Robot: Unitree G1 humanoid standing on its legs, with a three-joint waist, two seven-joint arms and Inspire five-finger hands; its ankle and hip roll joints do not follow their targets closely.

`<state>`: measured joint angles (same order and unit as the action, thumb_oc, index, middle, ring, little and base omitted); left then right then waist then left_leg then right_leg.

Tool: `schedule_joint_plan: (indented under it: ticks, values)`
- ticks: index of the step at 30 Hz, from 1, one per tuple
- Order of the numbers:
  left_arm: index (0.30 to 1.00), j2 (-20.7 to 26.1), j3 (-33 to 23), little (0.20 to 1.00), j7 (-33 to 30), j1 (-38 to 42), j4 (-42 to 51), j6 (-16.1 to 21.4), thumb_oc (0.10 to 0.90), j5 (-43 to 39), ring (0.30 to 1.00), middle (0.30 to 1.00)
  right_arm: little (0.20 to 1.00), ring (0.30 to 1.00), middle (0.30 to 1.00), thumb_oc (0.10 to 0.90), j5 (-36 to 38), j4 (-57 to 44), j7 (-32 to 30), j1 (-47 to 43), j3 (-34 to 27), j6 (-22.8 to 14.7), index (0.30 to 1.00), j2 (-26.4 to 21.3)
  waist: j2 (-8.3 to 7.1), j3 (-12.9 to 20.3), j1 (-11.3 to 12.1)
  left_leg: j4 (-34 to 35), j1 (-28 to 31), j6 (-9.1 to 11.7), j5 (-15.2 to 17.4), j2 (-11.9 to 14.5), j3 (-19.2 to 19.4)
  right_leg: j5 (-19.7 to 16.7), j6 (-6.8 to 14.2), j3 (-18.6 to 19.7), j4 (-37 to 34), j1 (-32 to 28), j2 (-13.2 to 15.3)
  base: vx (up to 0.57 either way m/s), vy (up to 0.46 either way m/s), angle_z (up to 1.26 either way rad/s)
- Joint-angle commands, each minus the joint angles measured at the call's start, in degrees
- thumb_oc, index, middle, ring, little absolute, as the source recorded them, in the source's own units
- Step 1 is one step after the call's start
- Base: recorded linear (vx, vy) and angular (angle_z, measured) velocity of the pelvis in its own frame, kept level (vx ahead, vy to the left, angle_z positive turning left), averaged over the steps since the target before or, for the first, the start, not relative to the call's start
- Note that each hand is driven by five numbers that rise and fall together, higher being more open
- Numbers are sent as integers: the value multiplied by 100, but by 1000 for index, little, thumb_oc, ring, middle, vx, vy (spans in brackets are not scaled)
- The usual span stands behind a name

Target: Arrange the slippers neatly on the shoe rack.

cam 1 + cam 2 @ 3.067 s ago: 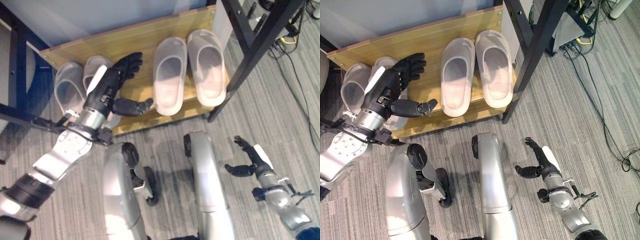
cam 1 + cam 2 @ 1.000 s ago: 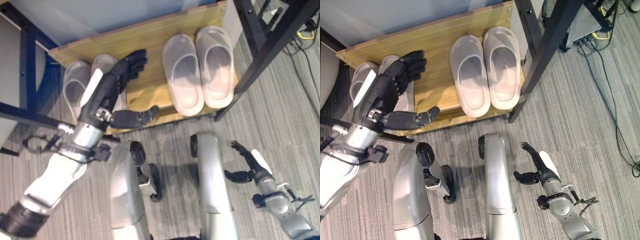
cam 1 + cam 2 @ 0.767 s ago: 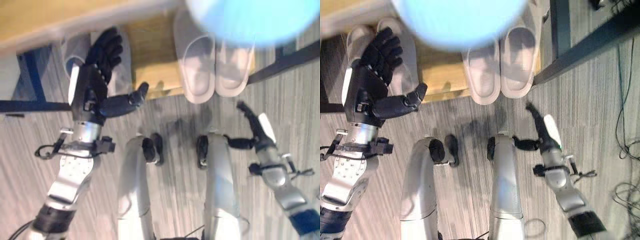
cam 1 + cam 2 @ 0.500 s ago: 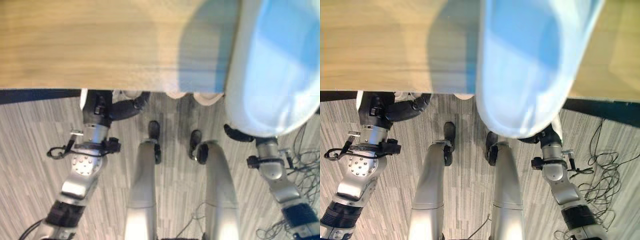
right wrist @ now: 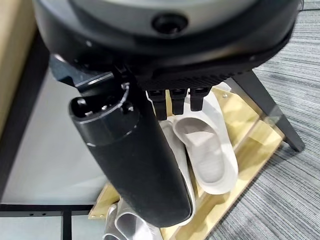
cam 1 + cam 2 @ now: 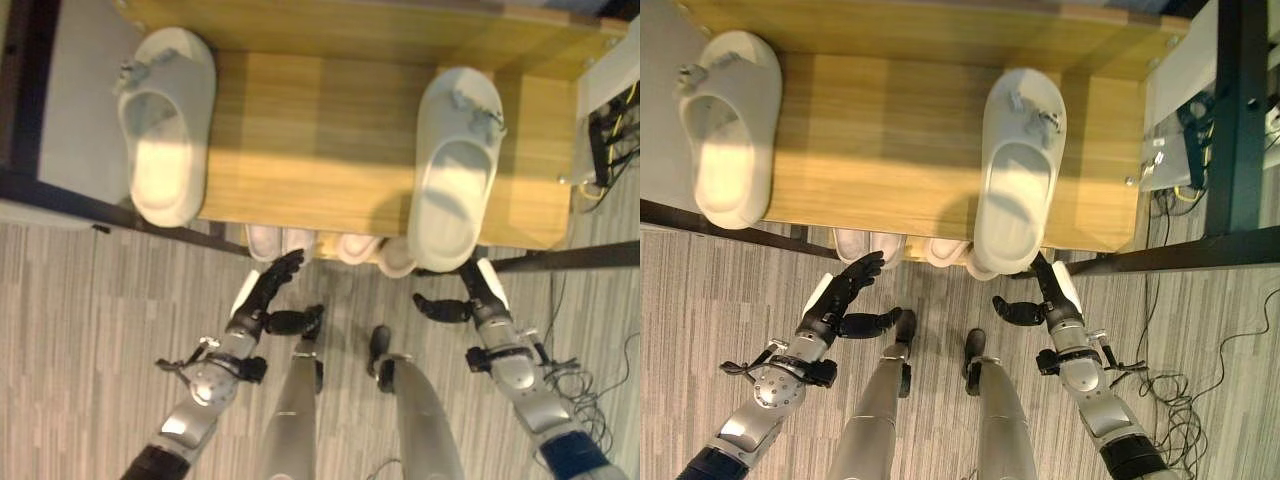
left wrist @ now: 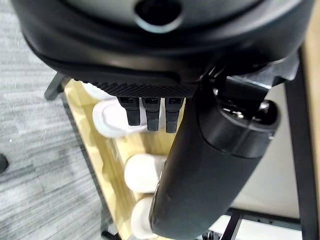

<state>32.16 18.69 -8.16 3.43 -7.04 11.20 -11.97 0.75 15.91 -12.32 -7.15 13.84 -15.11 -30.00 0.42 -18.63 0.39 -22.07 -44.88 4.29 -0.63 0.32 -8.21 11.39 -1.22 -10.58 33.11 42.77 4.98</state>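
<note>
In the left eye view, a wooden shoe rack (image 6: 340, 150) with pale grain and dark metal legs stands on grey striped carpet (image 6: 70, 330). Two smooth, rounded foam slippers lie on its middle shelf, well apart: the left slipper (image 6: 165, 125) overhangs the left end, and the right slipper (image 6: 455, 170) pokes past the near edge. Under that edge peek the heels of four more slippers (image 6: 325, 243), side by side on the lower shelf. The left hand (image 6: 262, 297) hovers just in front of the rack with fingers straight and thumb spread, holding nothing.

In the right eye view, the right hand (image 6: 1048, 290) is likewise relaxed and empty, its fingers reaching up toward the near end of the right slipper without clearly touching it.

The left wrist view looks past straight dark fingers (image 7: 146, 111) to pale slippers on the lower shelf (image 7: 102, 150), resting flat in a row.

The right wrist view shows the other lower pair (image 5: 200, 150), thick-soled and matte, lying close together.

I judge the lower shelf done: two tidy pairs. What is left seems to be the middle pair, which sits far apart and needs bringing together and squaring up.
</note>
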Motion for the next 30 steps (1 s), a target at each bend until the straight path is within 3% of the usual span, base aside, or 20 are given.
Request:
schedule_joint_plan:
  ticks: [1, 3, 5, 15, 17, 21, 23, 30]
  values:
    - [900, -193, -107, 900, -51, 115, 145, 352, 800, 407, 900, 900, 900, 900, 900, 800, 249, -166, 71, 194, 63, -303, 900, -145, 158, 340, 8, 759, 507, 122, -347, 206, -15, -269, 402, 15, -834, -489, 21, 128, -48, -3]
    - [900, -206, -120, 900, -46, 51, 100, 346, 800, 460, 900, 900, 900, 900, 900, 800, 269, -133, 132, 269, 56, -299, 900, -123, 158, 377, 16, 969, 785, 129, -394, 219, -13, -305, 415, -15, -1057, -752, -3, 100, -36, -2]
    - [900, -258, -110, 900, 28, -203, -16, 315, 800, 550, 900, 900, 900, 900, 900, 800, 288, 59, 292, 559, 91, -246, 900, -71, 159, 569, 34, 1524, 1498, 176, -567, 288, -6, -407, 444, -133, -1576, -1460, -61, 153, -68, 2]
    - [900, -585, 131, 900, 116, -474, -540, 228, 800, 1009, 900, 900, 900, 900, 900, 800, 339, 983, 486, 790, 356, -114, 900, 362, 145, 929, 18, 2376, 2571, 262, -842, 276, 149, -737, 494, -291, -2901, -2881, -206, 91, -29, 14]
    - [900, -677, 190, 900, 135, -488, -734, 202, 800, 1118, 900, 900, 900, 900, 900, 800, 315, 1157, 530, 777, 437, -62, 900, 441, 76, 943, -13, 2192, 2657, 227, -700, 178, 229, -842, 496, -285, -3037, -3082, -165, 28, 34, 15]
    - [900, -787, 314, 900, 159, -529, -1190, 185, 800, 1258, 900, 900, 900, 900, 900, 800, 299, 1505, 608, 759, 594, -24, 900, 606, -195, 1015, -67, 1620, 3099, 110, 14, -9, 131, -1050, 562, -171, -3223, -3421, 54, 34, 81, 0]
    - [900, -817, 314, 900, 166, -549, -1211, 168, 800, 1230, 900, 900, 900, 900, 900, 800, 296, 1544, 634, 784, 619, 3, 900, 624, -181, 1009, -67, 1553, 3182, 91, 49, -42, 114, -1073, 596, -130, -3281, -3542, 39, 71, 85, 2]
    - [900, -985, 382, 900, 242, -737, -1664, 66, 800, 1390, 900, 900, 900, 900, 900, 800, 103, 1714, 789, 878, 718, 158, 900, 818, -197, 1312, -28, 2371, 4026, -110, 138, -90, 323, -1391, 839, 110, -3501, -3866, 124, 92, 151, -20]
